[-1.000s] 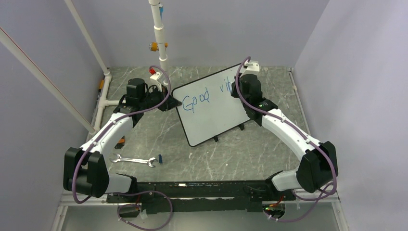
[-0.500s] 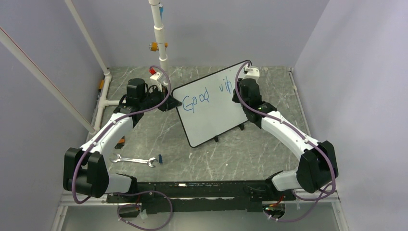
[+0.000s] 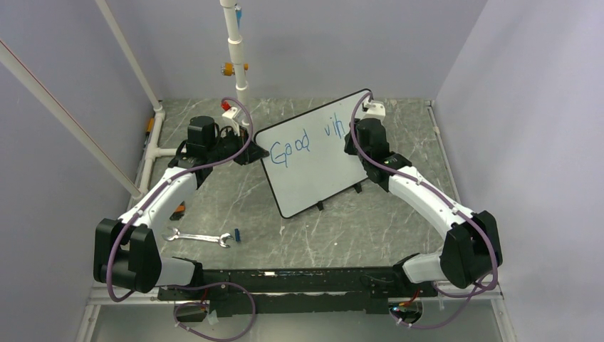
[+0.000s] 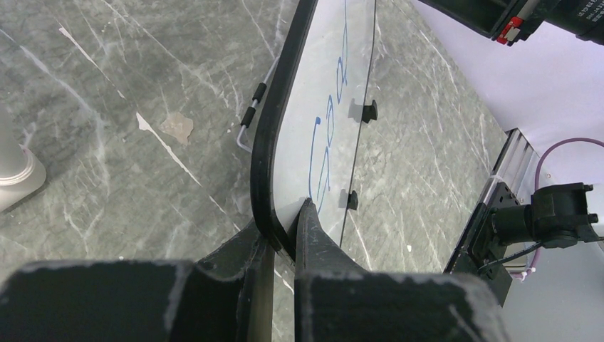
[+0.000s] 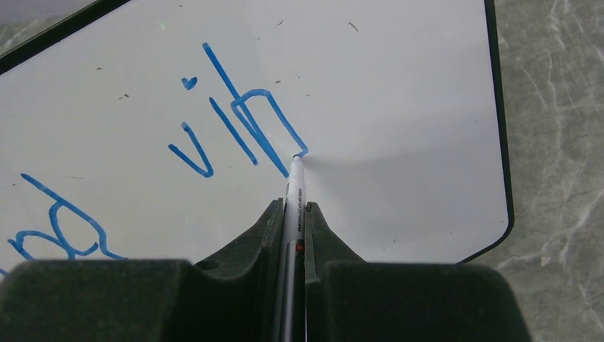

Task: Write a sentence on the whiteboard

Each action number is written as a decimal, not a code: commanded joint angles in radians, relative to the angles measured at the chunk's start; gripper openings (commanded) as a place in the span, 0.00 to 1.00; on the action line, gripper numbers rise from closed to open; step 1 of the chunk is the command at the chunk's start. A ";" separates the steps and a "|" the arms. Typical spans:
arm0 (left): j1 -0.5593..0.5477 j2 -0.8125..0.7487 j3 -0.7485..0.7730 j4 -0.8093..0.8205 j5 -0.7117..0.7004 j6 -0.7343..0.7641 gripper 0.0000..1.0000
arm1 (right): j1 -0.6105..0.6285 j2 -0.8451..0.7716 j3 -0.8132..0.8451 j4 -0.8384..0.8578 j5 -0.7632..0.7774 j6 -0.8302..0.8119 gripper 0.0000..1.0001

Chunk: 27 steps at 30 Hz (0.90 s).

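Right hand [image 5: 293, 214]: compared with a second ago, it is sliding down the board and uncovering one more blue stroke. It is clenching the marker [image 5: 294, 187], whose tip is touching the white surface.
Left hand [image 4: 283, 226]: you are pinching the board's black frame at its 9 o'clock corner.
Whiteboard [image 3: 313, 178]: it is standing tilted on the desk [image 3: 235, 203] toward 12 o'clock, between both hands.
Sentence [image 3: 293, 147]: it is reading "Good", then an unfinished "vi" plus one more letter.
Step in hand: you are probably closing that third letter. Keep the tip pressing lightly and evenly, and keep the left grip steady so the board is not rocking under the stroke.
Right wrist view: it is showing the tip at the stroke's end and blank board toward 3 o'clock, which the arm is hiding from overhead.
Left wrist view: it is showing the frame squeezed between the fingers and the feet [image 4: 368, 110] underneath, while overhead is giving only the outline.
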 commanded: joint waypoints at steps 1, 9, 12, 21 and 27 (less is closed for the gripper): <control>-0.003 -0.009 0.003 -0.035 -0.153 0.205 0.00 | 0.005 -0.020 0.006 0.010 -0.081 0.030 0.00; -0.004 -0.011 0.004 -0.035 -0.155 0.205 0.00 | 0.004 -0.043 0.007 0.006 -0.100 0.034 0.00; -0.004 -0.010 0.006 -0.037 -0.156 0.205 0.00 | 0.005 -0.068 0.012 -0.006 -0.094 0.032 0.00; -0.004 -0.014 0.006 -0.037 -0.164 0.207 0.00 | 0.003 -0.146 0.038 -0.037 -0.035 0.003 0.00; -0.004 -0.017 0.003 -0.037 -0.165 0.207 0.00 | -0.008 -0.130 0.077 -0.045 0.006 -0.025 0.00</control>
